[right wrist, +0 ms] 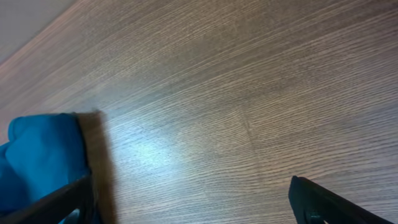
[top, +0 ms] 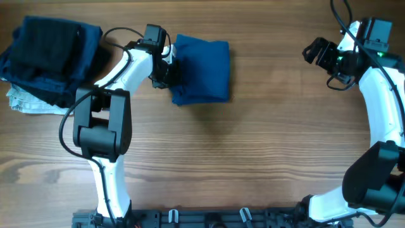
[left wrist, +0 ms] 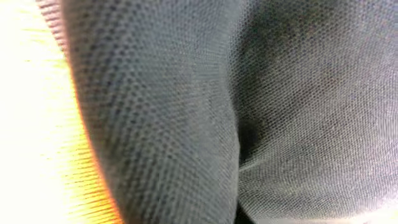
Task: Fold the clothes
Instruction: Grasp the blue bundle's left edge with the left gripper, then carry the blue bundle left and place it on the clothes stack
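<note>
Mid-blue T-shirt (top: 202,66) lies folded, left jaws closed against its edge.

My wooden table (top: 266,145) carries a folded blue T-shirt (top: 205,66) at my left gripper (top: 172,75); dark garments (top: 50,54) on a whitish cloth (top: 22,101) lie well to the left of it.

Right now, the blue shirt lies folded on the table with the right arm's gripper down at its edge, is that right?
Not quite. It is the left gripper that is at the edge of the blue shirt. The right gripper hangs open, well apart from it. The shirt does lie folded on the table. The overhead view shows this.
</note>
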Motion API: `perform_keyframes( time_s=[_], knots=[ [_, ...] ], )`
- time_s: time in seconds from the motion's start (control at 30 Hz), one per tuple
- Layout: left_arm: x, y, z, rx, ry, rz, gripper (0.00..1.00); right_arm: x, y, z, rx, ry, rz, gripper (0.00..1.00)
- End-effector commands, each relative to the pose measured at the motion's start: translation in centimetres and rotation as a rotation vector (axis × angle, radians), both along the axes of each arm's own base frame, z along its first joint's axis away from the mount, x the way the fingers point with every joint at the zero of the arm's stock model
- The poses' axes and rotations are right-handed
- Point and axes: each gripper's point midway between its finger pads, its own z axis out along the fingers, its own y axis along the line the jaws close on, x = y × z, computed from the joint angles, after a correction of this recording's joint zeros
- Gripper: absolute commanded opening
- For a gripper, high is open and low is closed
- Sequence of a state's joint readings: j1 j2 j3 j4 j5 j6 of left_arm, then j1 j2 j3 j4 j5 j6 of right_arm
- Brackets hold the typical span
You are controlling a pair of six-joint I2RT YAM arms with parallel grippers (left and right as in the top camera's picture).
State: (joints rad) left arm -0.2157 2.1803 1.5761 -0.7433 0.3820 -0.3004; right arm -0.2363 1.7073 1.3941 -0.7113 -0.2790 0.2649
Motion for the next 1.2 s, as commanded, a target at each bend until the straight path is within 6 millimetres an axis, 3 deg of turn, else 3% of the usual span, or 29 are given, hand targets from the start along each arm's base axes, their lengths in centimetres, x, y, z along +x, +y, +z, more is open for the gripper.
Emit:
perform_keyframes(
  time_s=[0.0, 0.07, 0.17, 0.23, 0.37, 0.5, 0.77, 0.87, 1.0, 1.07, 1.17],
  knots=[
    [-0.2, 0.1, -1.4, 0.018, 0.024, -0.002, 0.04, -0.2, -0.1, 0.0, -0.013, 0.001, -0.003, 1.00],
    [1.3, 0.0, 0.7, 0.016, -0.038, -0.016, 0.04, -0.2, -0.1, 0.0, -0.013, 0.001, -0.003, 0.99],
    [5.1, 0.2, 7.3, 0.078, -0.242, -0.114, 0.04, -0.2, -0.1, 0.0, -0.013, 0.001, -0.003, 1.00],
    [6.5, 0.4, 10.1, 0.103, -0.319, -0.135, 0.04, -0.2, -0.1, 0.0, -0.013, 0.001, -0.003, 0.99],
    [7.8, 0.6, 11.7, 0.136, -0.388, -0.153, 0.04, -0.2, -0.1, 0.0, -0.013, 0.001, -0.003, 1.00],
    [9.3, 3.1, 13.1, 0.290, -0.451, -0.121, 0.04, -0.2, -0.1, 0.0, -0.013, 0.001, -0.003, 1.00],
    [13.6, 7.1, 22.6, 0.457, -0.698, -0.048, 0.04, -0.2, -0.1, 0.0, -0.013, 0.001, -0.003, 0.99],
    [14.6, 10.5, 25.9, 0.512, -0.765, 0.011, 0.04, -0.2, -0.1, 0.0, -0.013, 0.001, -0.003, 1.00],
    [15.5, 16.9, 33.2, 0.576, -0.914, 0.148, 0.04, -0.2, -0.1, 0.0, -0.013, 0.001, -0.003, 1.00],
    [15.3, 20.8, 35.3, 0.602, -0.945, 0.230, 0.04, -0.2, -0.1, 0.0, -0.013, 0.001, -0.003, 1.00],
    [14.5, 26.8, 36.3, 0.581, -0.934, 0.429, 0.04, -0.2, -0.1, 0.0, -0.013, 0.001, -0.003, 0.99]
  ],
)
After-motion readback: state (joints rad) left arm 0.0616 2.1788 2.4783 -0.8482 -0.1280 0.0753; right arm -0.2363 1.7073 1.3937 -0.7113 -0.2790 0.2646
